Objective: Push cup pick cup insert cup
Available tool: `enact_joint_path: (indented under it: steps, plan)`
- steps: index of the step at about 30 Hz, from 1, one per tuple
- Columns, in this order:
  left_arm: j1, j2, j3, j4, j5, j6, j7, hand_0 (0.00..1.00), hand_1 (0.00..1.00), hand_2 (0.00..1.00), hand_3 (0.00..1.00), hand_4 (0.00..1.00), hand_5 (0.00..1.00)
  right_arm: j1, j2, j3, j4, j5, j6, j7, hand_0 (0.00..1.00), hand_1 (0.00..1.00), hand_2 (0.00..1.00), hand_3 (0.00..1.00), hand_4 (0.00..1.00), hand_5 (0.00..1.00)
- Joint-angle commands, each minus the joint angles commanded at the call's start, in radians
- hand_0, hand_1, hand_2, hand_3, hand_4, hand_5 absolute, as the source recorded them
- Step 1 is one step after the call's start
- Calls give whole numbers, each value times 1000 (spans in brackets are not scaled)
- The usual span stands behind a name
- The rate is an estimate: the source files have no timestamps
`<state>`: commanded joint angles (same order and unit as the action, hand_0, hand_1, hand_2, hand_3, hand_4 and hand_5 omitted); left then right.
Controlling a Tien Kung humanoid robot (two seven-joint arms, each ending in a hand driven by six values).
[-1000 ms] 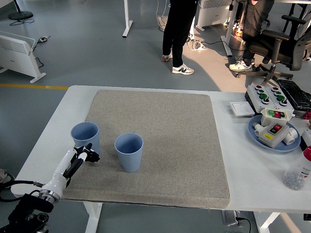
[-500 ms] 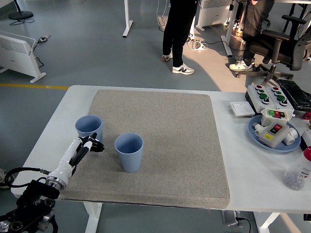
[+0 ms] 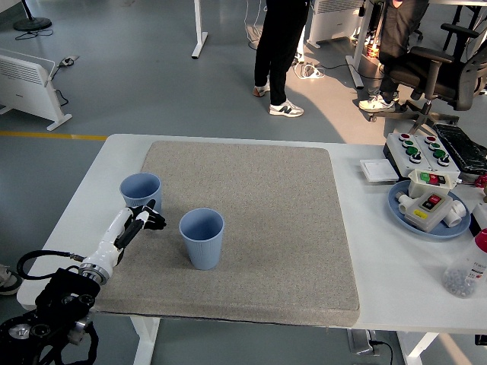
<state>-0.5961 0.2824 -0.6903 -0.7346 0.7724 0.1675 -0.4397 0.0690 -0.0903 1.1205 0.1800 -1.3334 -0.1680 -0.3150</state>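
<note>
Listing contents, largest item first
Bench point(image 3: 396, 281): white, filling the lower two thirds of the frame; bare surface shows at lower right and along the left edge.
Mat point(image 3: 259, 220): grey, rough-textured, covering most of the bench from left of centre to right of centre.
Left arm: enters from the lower left corner, white forearm angled up and to the right over the mat's left edge.
Second cup point(image 3: 202, 238): blue, ribbed, upright, mouth open, at lower centre-left of the mat; unmoved across the last second.
First cup point(image 3: 140, 194): blue, upright, at the left side of the mat, up and left of the second cup, apart from it.
Change: the first cup sat lower and further left a second ago; it now stands higher in the frame and slightly to the right, with the arm advanced behind it.
Meaning for task: judged as the push step under way; pick and insert not yet begun, since both cups stand separate on the mat.
Robot hand point(image 3: 149, 220): left one, black fingers loosely curled, narrow, holding nothing; fingertips at the lower front of the first cup's wall, apparently touching it.
Right robot hand: not in view.
Side items: blue plate point(image 3: 397, 204) with a button box point(image 3: 428, 201) at right; not involved.
</note>
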Motion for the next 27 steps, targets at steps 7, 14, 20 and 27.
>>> enact_joint_path:
  steps: [7, 14, 20, 27]
  plan:
    - [-35, -5, 38, 41, -32, -2, -9, 575, 499, 463, 402, 585, 998, 1, 0, -3, 0, -11, 2, 0, 527, 546, 566, 581, 74, 804]
    - [-67, -13, 89, 84, -70, -2, -19, 580, 501, 464, 401, 581, 998, 1, 1, -6, 0, -21, 4, 0, 527, 546, 566, 580, 74, 806]
    - [-93, -22, 120, 117, -105, 1, -28, 583, 501, 463, 401, 577, 998, 3, 2, -16, 0, -23, 6, 1, 527, 546, 566, 580, 73, 806]
    - [-110, -30, 145, 145, -134, 2, -33, 583, 501, 463, 401, 577, 998, 4, 2, -26, 0, -28, 8, 1, 527, 546, 566, 580, 73, 805]
